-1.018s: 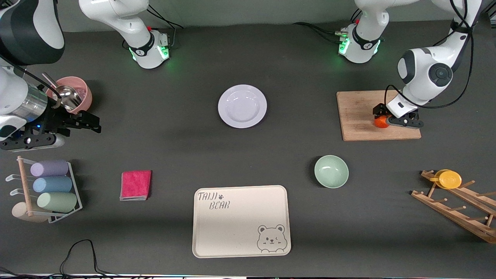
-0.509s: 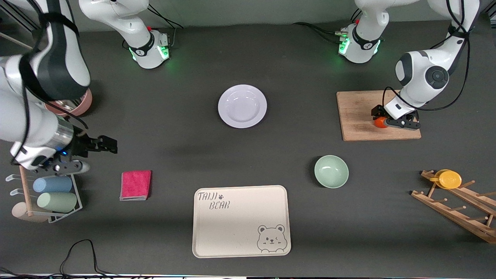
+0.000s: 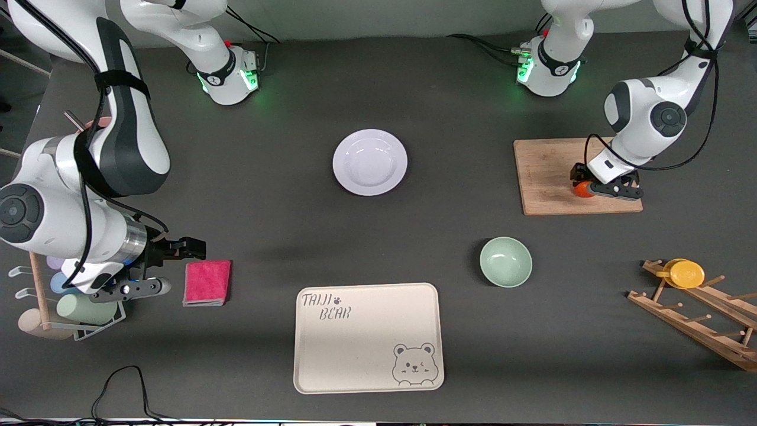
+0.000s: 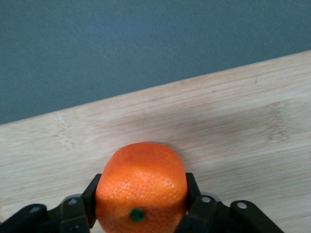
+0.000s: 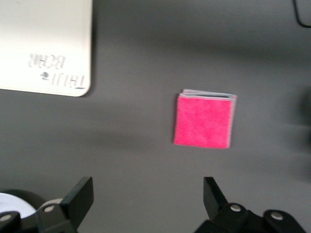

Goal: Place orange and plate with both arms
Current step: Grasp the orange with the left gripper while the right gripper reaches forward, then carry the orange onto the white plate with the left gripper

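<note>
The orange (image 3: pixel 582 189) sits on the wooden cutting board (image 3: pixel 547 177) toward the left arm's end of the table. My left gripper (image 3: pixel 584 187) is shut on it. In the left wrist view the orange (image 4: pixel 141 187) fills the gap of the left gripper (image 4: pixel 141 196), one black finger pressed against each side. The pale plate (image 3: pixel 370 162) lies alone in the middle of the table, no gripper near it. My right gripper (image 3: pixel 190 248) hangs open over the dark tabletop beside a pink cloth. The right wrist view shows the right gripper (image 5: pixel 148 194) holding nothing.
The pink cloth (image 3: pixel 207 282) lies near the cup rack (image 3: pixel 89 307). The cream bear tray (image 3: pixel 366 349) is nearest the front camera, the mint-green bowl (image 3: pixel 505 261) beside it. A wooden rack (image 3: pixel 698 319) carries a yellow cup (image 3: pixel 686 273).
The left gripper has shut on the orange. The right arm swung from beside the pink pot toward the front camera, ending over the table by the pink cloth.
</note>
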Controlling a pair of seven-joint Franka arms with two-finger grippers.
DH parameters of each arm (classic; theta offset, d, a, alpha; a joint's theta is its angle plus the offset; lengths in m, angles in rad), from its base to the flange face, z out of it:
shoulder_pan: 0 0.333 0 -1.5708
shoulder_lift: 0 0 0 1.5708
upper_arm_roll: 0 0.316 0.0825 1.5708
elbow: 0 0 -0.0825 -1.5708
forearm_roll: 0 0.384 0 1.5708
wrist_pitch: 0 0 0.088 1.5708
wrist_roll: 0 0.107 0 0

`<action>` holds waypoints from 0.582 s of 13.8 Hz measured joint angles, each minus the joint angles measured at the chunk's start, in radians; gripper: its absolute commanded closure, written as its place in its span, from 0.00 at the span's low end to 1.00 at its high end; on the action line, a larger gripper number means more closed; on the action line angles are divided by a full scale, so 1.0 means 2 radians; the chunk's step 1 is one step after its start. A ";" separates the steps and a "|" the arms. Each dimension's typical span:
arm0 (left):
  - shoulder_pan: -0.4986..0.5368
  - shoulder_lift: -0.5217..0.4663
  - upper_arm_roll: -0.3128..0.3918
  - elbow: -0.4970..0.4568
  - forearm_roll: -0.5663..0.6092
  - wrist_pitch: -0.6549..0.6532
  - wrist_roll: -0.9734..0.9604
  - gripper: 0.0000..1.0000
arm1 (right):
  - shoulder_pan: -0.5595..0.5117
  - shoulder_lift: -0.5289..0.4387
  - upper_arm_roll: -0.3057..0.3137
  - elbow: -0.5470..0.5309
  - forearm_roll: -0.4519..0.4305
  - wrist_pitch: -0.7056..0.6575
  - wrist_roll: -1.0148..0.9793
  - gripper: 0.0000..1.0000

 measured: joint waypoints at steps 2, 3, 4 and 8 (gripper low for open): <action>0.000 -0.017 -0.001 0.039 -0.001 -0.085 0.000 0.48 | -0.001 0.001 -0.001 0.000 0.048 0.001 0.000 0.00; 0.000 -0.032 -0.002 0.065 -0.001 -0.140 -0.001 0.48 | -0.003 0.002 -0.003 0.000 0.081 0.001 0.000 0.00; 0.000 -0.051 -0.003 0.093 -0.002 -0.195 -0.003 0.48 | -0.007 0.003 -0.005 0.000 0.115 0.001 0.000 0.00; 0.000 -0.108 -0.031 0.190 -0.008 -0.348 -0.042 0.48 | -0.028 0.010 -0.007 0.000 0.188 -0.002 0.000 0.00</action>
